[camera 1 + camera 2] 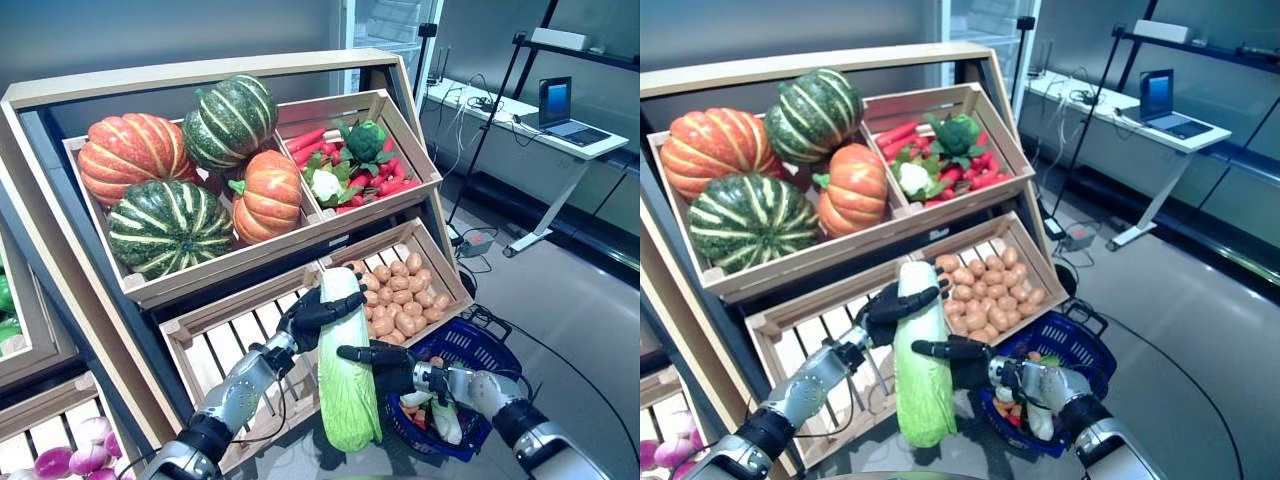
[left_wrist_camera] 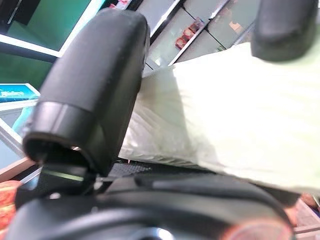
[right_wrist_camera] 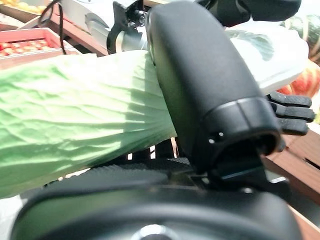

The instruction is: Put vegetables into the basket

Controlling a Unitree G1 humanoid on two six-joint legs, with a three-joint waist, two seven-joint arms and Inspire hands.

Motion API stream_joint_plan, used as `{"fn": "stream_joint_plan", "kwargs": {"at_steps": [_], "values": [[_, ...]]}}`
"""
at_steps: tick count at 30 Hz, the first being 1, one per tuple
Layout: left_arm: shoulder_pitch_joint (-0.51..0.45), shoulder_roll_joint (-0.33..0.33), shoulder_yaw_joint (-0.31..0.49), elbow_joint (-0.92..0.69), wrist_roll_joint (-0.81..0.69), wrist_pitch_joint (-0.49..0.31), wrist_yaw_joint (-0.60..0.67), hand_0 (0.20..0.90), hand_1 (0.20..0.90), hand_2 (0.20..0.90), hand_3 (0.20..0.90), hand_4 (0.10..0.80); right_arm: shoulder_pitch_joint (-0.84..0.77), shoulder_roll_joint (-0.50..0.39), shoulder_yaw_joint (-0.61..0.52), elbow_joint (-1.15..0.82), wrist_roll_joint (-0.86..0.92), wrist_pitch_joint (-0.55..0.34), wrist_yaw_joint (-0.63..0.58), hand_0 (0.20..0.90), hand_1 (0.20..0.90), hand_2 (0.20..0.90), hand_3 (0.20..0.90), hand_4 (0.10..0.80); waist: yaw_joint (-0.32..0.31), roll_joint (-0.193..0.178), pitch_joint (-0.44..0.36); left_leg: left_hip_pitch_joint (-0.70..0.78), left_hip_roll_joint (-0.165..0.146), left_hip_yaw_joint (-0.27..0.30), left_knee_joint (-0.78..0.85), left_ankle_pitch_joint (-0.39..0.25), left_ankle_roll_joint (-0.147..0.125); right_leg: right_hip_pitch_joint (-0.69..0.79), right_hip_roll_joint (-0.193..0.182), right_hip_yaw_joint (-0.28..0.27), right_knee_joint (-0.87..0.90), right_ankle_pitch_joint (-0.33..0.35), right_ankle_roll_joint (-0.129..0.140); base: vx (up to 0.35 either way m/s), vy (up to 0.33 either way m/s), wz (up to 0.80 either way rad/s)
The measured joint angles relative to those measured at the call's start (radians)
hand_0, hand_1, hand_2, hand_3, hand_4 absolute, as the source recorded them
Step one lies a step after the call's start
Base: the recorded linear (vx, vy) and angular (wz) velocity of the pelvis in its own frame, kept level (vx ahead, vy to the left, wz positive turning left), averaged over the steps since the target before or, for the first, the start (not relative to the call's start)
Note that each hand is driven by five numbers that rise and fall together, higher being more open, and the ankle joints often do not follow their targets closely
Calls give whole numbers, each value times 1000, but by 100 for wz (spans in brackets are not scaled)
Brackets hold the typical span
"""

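My right robot hand (image 1: 388, 362) and left robot hand (image 1: 312, 318) were both curled round the napa cabbage (image 1: 345, 370), held upright between them. The blue basket (image 1: 478, 352) sat just beyond my right robot hand; I judged I should swing the cabbage over its rim before letting go. My arm hid most of the basket's contents.

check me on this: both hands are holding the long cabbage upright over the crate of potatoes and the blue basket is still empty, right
Not quite: the blue basket already holds a few vegetables, seen in the left eye view. The rest stands: the left hand and right hand both grip the long cabbage upright, in front of the crate of potatoes.
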Motion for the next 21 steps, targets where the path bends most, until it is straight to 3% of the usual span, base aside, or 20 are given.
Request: {"fn": "stream_joint_plan", "kwargs": {"at_steps": [7, 13, 21], "values": [[0, -18, 38, 0, 37, 22, 6, 900, 900, 900, 900, 800, 64, 35, -42, 0, 43, -27, -35, 300, 300, 300, 300, 400, -17, 11, 28, 4, 2, 11, -4, -2, 1, -3, -1, 11, 0, 0, 0, 6, -19, -4], [1, -29, 48, -9, 87, 53, 8, 900, 900, 900, 900, 800, 108, 34, -110, 13, 66, -115, -137, 300, 300, 300, 300, 400, -25, 13, 51, 5, 2, 23, -4, -6, 2, -7, -1, 24, 0, 0, 1, 12, -24, -5], [16, -62, 82, 6, 117, 61, 9, 900, 900, 900, 900, 800, 112, 42, -153, 66, 77, -184, -153, 300, 300, 300, 300, 400, -36, 13, 77, 13, 3, 42, 2, -11, 3, -7, 1, 41, 0, 1, 2, 14, -29, -6]]}}
